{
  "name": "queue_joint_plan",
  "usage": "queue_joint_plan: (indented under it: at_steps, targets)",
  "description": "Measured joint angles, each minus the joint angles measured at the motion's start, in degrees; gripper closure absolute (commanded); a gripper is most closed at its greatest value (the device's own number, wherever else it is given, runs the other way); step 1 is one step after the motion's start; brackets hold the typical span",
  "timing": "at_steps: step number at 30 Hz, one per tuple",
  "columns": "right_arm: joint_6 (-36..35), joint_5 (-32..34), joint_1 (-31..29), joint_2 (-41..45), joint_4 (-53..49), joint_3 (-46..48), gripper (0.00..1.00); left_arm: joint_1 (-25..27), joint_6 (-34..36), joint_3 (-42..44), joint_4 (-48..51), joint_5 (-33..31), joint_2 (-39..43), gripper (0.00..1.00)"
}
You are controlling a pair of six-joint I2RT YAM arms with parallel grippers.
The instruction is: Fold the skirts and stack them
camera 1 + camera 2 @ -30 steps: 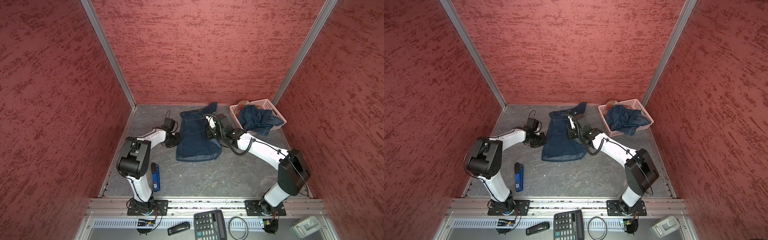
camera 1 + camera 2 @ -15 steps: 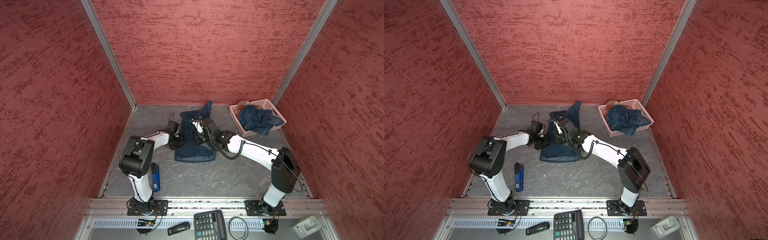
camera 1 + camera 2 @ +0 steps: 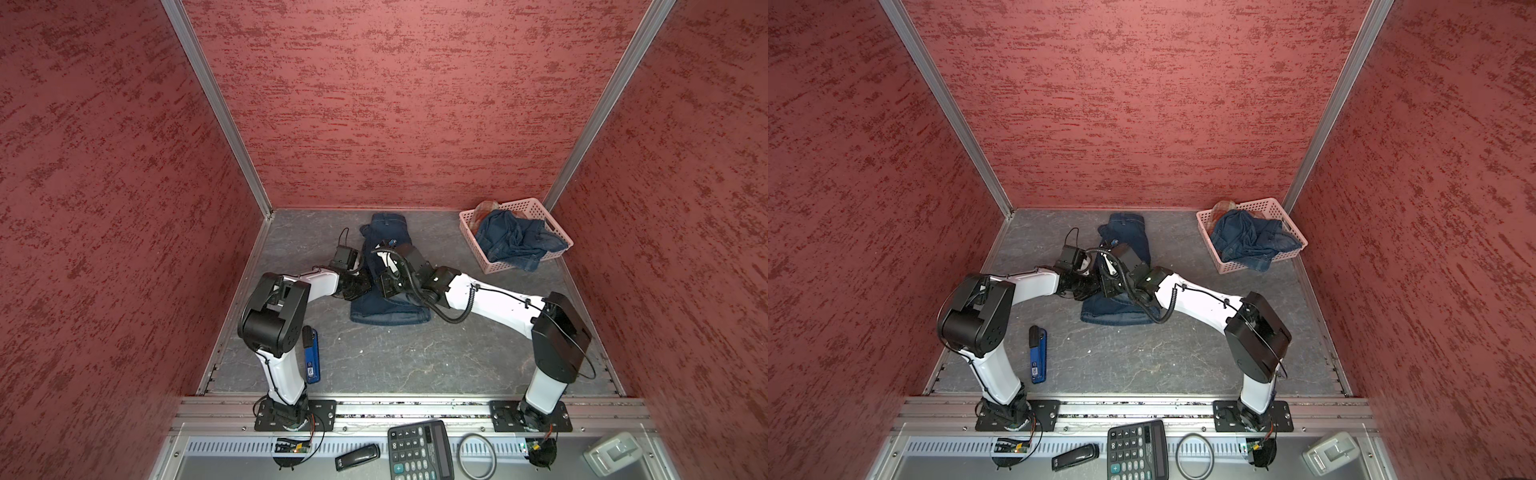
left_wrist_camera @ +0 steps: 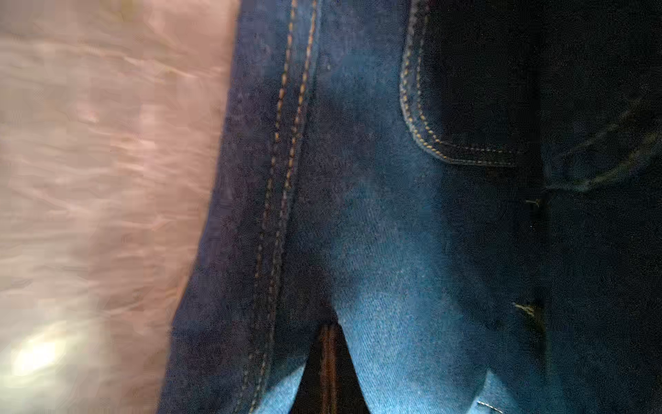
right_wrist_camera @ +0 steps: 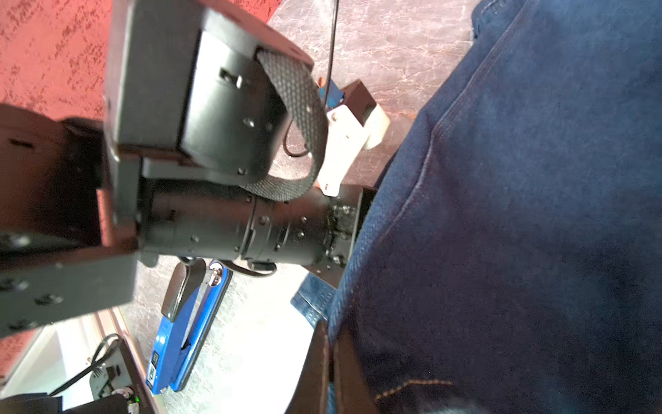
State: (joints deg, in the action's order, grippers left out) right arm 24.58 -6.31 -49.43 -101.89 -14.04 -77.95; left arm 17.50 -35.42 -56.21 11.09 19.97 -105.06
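Left fingers (image 4: 327, 365) pinched tight on a fold of the denim skirt (image 3: 388, 311); right fingers (image 5: 333, 369) likewise clamped on the same cloth, just beside the left pair, over the skirt's middle. Denim skirt lying lengthwise on the counter (image 3: 415, 357), from its middle toward the far edge, near hem flat, far part bunched and narrow. Pink basket (image 3: 555, 226) in the far right corner, holding a second denim skirt (image 3: 511, 241), crumpled and spilling over the near rim. Plaid skirt (image 3: 486, 208) peeking out at the basket's far left corner, partly covered by that denim.
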Motion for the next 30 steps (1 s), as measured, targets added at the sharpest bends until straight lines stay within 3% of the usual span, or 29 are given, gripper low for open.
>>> queue_joint_plan:
  at_steps: [13, 18, 23, 30]
  targets:
    - [-0.55, -0.13, 10.43, 5.73, -1.03, 4.76, 1.0, 7.98, -9.29, -5.01, -8.48, 5.29, -7.17, 1.0]
    - [-3.15, 1.29, 11.32, 7.45, -1.86, 5.07, 1.0, 7.93, -10.19, -4.0, -7.76, 5.7, -5.75, 0.78]
    - [-4.15, 1.16, 10.91, 7.48, -1.2, 6.8, 1.0, 5.81, -10.16, 2.34, -4.68, 3.96, 2.84, 0.58]
    - [-4.26, 0.7, 8.17, 6.64, -0.5, 8.07, 1.0, 3.89, -11.65, 10.58, -4.7, 3.56, 13.81, 0.55]
